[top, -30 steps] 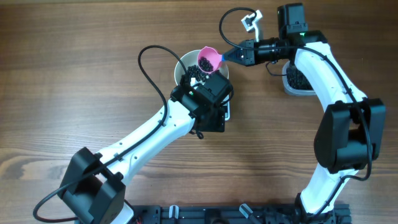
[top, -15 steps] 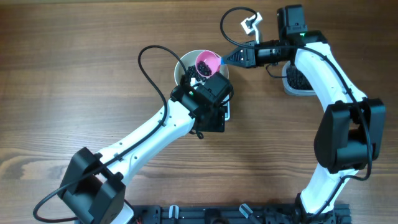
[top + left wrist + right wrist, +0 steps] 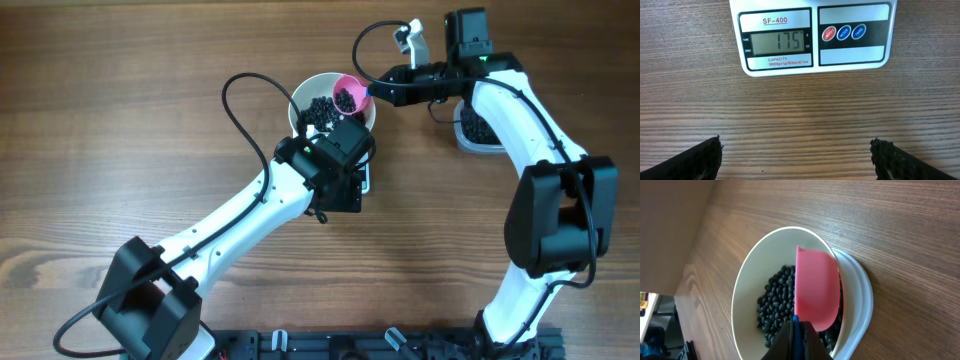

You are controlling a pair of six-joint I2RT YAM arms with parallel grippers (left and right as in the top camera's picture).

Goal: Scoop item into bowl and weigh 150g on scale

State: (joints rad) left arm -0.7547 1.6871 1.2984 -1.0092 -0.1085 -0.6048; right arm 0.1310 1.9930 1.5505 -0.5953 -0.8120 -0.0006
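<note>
Since a second ago: pink scoop (image 3: pixel 815 290) is sitting closer to the 3 o'clock rim of the bowl (image 3: pixel 752 290) and is rolled onto its side, so more of the bean heap is showing from overhead.

Left arm is reaching in from 7 o'clock. Left gripper (image 3: pixel 797 160) is hanging released, fingers spread wide, grasping nothing, well above bare table (image 3: pixel 790 110). Judgement: it is parked there so that its wrist camera is facing the scale (image 3: pixel 815 37), which is lying at 12 o'clock in that view.

Scale display (image 3: pixel 777 42) is reading 175, so the load is running over the 150 target.

Bowl is standing on the scale. From overhead the left wrist is hiding most of the scale at the bowl's 6 o'clock. Black beans (image 3: pixel 775 305) are lying loose across the bowl floor.

Scoop is standing on edge inside the bowl, back toward the right wrist camera, mouth tilted up among the beans. From overhead some beans are showing inside its cup. Judgement: it is digging excess out, not tipping more in.

Right gripper (image 3: pixel 796 340) is coming in from 3 o'clock, clenched on the scoop's blue handle (image 3: pixel 795 322).

Clear tub (image 3: pixel 480 130), beans inside, is sitting well apart at 3 o'clock of the bowl, partly under the right arm. It is the likely place for the surplus.
</note>
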